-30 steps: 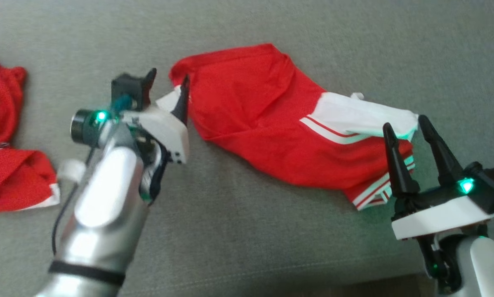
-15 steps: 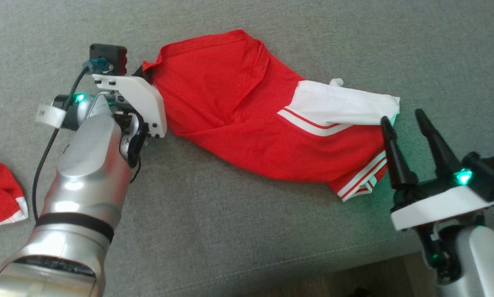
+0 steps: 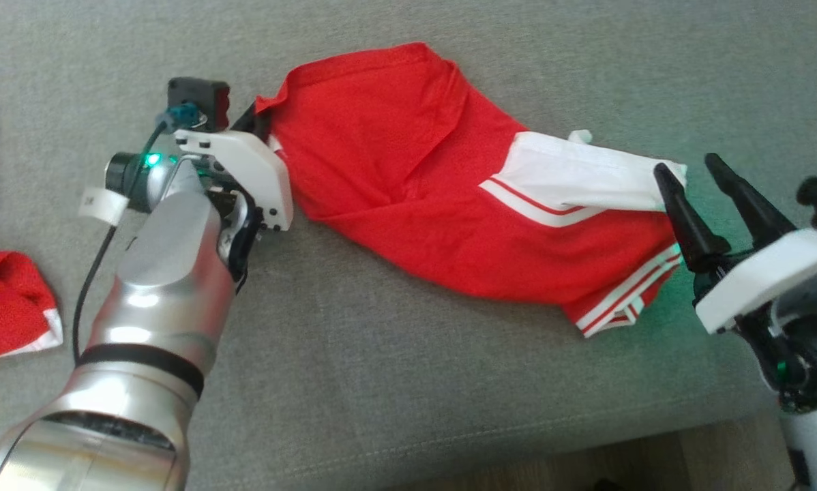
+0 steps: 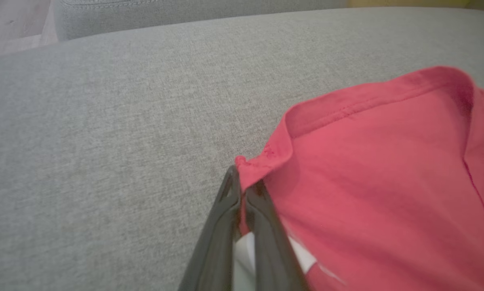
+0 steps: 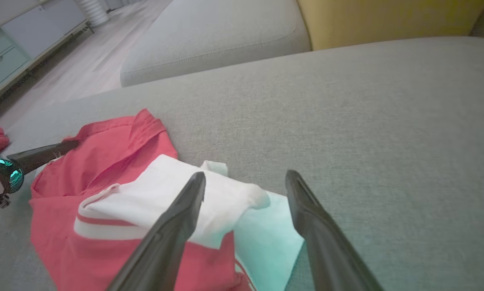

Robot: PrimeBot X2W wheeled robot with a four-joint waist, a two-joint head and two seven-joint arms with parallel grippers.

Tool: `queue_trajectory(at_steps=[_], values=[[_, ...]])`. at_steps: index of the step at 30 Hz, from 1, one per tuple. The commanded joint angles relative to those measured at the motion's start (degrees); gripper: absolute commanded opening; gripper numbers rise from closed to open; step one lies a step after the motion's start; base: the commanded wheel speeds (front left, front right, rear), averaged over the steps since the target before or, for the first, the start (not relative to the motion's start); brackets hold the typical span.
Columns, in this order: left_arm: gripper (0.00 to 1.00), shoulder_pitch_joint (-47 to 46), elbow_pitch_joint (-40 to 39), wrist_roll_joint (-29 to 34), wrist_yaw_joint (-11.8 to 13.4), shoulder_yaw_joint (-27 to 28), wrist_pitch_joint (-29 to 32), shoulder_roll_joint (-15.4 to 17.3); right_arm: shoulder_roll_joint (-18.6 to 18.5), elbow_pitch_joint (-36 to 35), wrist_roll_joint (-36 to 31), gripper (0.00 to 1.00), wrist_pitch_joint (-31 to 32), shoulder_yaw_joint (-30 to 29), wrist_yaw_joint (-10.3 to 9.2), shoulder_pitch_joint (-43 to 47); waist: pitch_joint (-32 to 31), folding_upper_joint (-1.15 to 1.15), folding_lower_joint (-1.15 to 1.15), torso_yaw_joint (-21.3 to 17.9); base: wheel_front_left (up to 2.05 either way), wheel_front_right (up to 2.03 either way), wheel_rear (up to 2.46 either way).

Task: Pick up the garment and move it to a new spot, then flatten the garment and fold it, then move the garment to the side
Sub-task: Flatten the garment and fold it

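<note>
Left pincer [image 3: 260, 124] of mine is pinched tight on the red corner of the garment [image 3: 415, 177]. Seen from the wrist, its two fingers [image 4: 222, 234] meet with a fold of hem squeezed between them. Red cloth pokes out just past the tips, and a bit of white shows lower down between the fingers. The garment lies stretched across the grey sofa [image 3: 381, 395], running from my left pincer toward my right one. It is red at the left end, with a white panel and red-and-white stripes at the right end. My right pincer [image 3: 686, 165] stands wide apart and holds nothing, its fingers pointing at the white end. One fingertip overlaps the white edge in the head view; I cannot tell whether it touches. A green glow falls on the cloth there. Another red cloth [image 3: 9, 307] sits at the far left of the sofa, well apart.
</note>
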Motion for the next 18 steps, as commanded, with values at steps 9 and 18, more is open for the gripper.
queue_trajectory(at_steps=[9, 18], values=[[0.0, -2.0, 1.7, -1.1, -0.2, -0.6, -3.1, 0.9, -1.0, 0.5, 5.8, 0.86, 9.3, 0.1, 0.23, -2.1, 0.8, 0.0, 0.0, 2.0, 0.0, 0.0, 0.0], [0.0, -1.6, 0.8, -3.1, 0.0, 0.0, -7.2, 0.8, -1.3, -2.2, 6.5, 0.0, 5.9, -0.5, 0.23, -2.7, -0.5, 0.0, 0.0, 2.6, 0.0, 0.0, 0.0]])
